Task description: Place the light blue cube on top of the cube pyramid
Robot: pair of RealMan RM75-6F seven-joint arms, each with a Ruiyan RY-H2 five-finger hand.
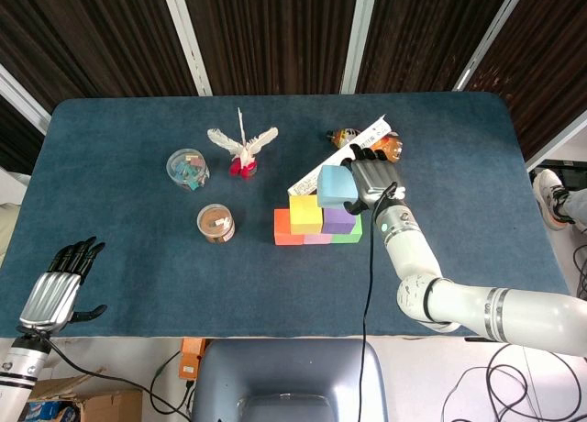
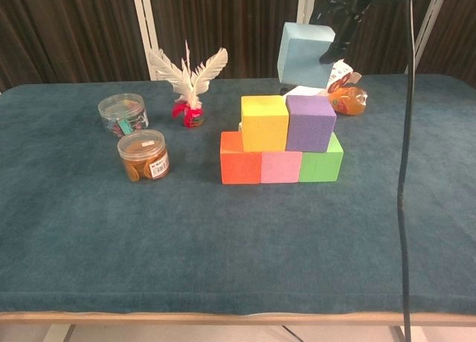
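Note:
My right hand (image 1: 370, 180) holds the light blue cube (image 1: 334, 185) in the air, over the purple cube (image 1: 338, 216) of the pyramid. In the chest view the light blue cube (image 2: 305, 54) hangs clearly above the purple cube (image 2: 310, 123) and the yellow cube (image 2: 264, 123), apart from both, with my right hand (image 2: 343, 15) at the top edge. Orange (image 2: 240, 167), pink (image 2: 281, 166) and green (image 2: 321, 164) cubes form the bottom row. My left hand (image 1: 60, 288) rests open at the table's near left edge, holding nothing.
A white feather ornament (image 1: 242, 150) stands behind the pyramid to the left. Two clear jars (image 1: 187, 169) (image 1: 216, 223) sit left of the cubes. A long white box (image 1: 337, 166) and an orange packet (image 1: 383, 148) lie right behind the pyramid.

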